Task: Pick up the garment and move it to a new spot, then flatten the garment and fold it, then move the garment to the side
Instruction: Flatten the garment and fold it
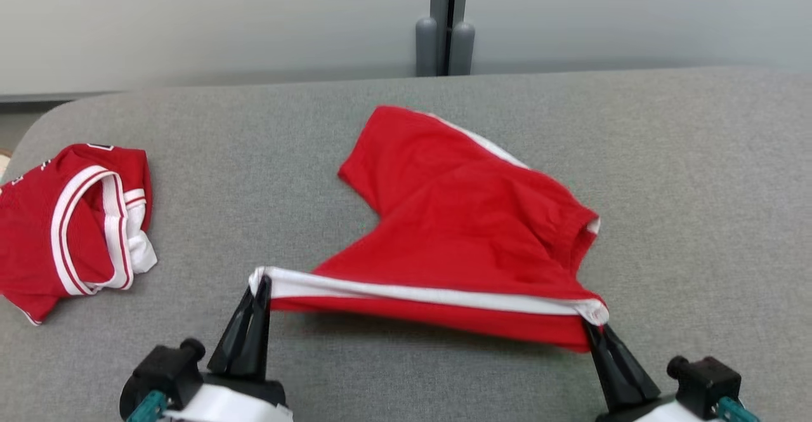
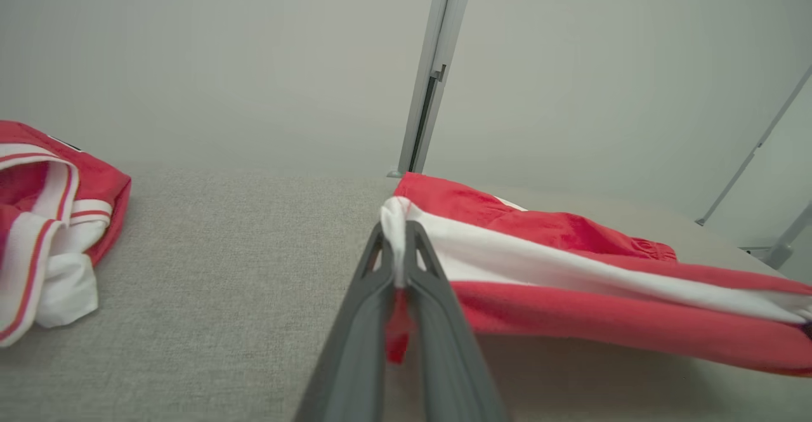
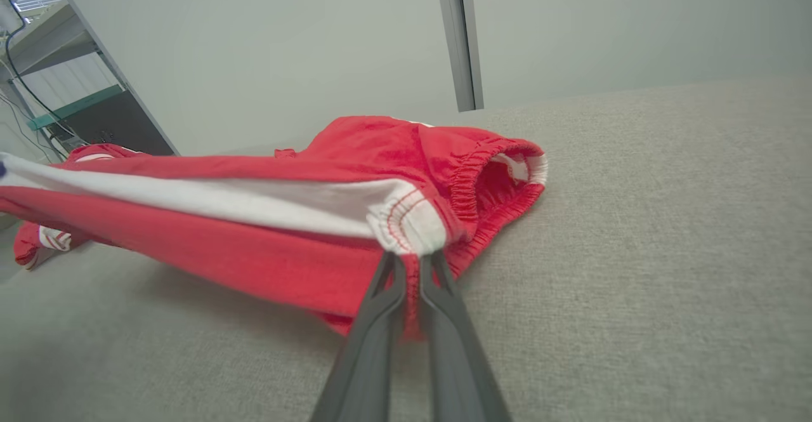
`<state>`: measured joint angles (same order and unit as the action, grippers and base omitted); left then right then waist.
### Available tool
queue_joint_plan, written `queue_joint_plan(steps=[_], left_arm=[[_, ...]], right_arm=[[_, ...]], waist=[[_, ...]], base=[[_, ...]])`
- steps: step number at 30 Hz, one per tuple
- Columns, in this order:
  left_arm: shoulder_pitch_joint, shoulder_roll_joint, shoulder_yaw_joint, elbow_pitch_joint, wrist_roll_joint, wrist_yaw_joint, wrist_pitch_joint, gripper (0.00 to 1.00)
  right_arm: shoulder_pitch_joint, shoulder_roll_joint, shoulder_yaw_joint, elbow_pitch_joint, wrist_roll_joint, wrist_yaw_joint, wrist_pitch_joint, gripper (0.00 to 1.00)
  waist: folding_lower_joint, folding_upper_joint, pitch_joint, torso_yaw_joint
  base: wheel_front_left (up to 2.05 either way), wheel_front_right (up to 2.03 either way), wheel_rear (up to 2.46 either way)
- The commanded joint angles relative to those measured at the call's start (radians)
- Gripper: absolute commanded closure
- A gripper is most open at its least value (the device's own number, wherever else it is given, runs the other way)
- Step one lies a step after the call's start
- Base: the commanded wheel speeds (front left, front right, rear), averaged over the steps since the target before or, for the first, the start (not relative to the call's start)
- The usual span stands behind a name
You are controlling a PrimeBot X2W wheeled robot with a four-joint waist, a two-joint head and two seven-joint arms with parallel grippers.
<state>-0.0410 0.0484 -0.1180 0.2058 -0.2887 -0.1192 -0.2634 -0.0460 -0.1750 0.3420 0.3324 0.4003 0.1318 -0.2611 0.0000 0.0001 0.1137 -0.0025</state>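
The garment [image 1: 463, 225] is a pair of red shorts with a white side stripe, lying mid-table with its near edge lifted and stretched taut. My left gripper [image 1: 260, 285] is shut on the left end of that striped edge, and the pinched white cloth shows between its fingers in the left wrist view [image 2: 396, 244]. My right gripper [image 1: 593, 323] is shut on the right end by the waistband; the right wrist view shows the white corner [image 3: 409, 222] clamped in my right gripper [image 3: 412, 260]. The far part of the garment [image 3: 444, 155] rests on the table.
A second red garment with white trim [image 1: 70, 225] lies crumpled at the table's left edge, also in the left wrist view [image 2: 44, 219]. The grey fabric table [image 1: 698, 187] ends at a pale wall with a grey post [image 1: 444, 22]. Shelving [image 3: 57, 92] stands beyond the table.
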Motion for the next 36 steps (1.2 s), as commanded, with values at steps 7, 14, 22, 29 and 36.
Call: queue_joint_plan(steps=[7, 14, 22, 29, 36], left_arm=[[0.213, 0.009, 0.030, -0.095, -0.002, 0.033, -0.002, 1.00], [0.221, 0.023, 0.025, -0.117, -0.017, 0.030, 0.032, 1.00], [0.056, 0.041, 0.005, -0.054, -0.040, 0.014, 0.079, 1.00], [-0.288, 0.068, -0.009, 0.119, -0.053, 0.001, 0.130, 1.00], [-0.585, 0.102, -0.061, 0.368, -0.056, -0.009, 0.157, 1.00]], right_arm=[[0.231, 0.005, -0.053, -0.169, -0.027, -0.002, 0.099, 1.00], [0.296, 0.032, -0.089, -0.258, -0.033, -0.002, 0.178, 1.00], [0.227, 0.060, -0.123, -0.261, -0.019, -0.002, 0.218, 1.00], [0.007, 0.091, -0.136, -0.202, -0.003, -0.002, 0.214, 1.00], [-0.174, 0.105, -0.106, -0.102, 0.027, -0.002, 0.173, 1.00]], waist=[[0.0000, -0.0001, -0.119, -0.029], [0.0000, -0.0001, -0.124, -0.037], [0.0000, -0.0001, -0.053, -0.060], [0.0000, -0.0001, 0.127, -0.126], [0.0000, -0.0001, 0.245, -0.193]], base=[[0.00, 0.00, 0.00], [0.00, 0.00, 0.00], [0.00, 0.00, 0.00], [0.00, 0.00, 0.00], [0.00, 0.00, 0.00]])
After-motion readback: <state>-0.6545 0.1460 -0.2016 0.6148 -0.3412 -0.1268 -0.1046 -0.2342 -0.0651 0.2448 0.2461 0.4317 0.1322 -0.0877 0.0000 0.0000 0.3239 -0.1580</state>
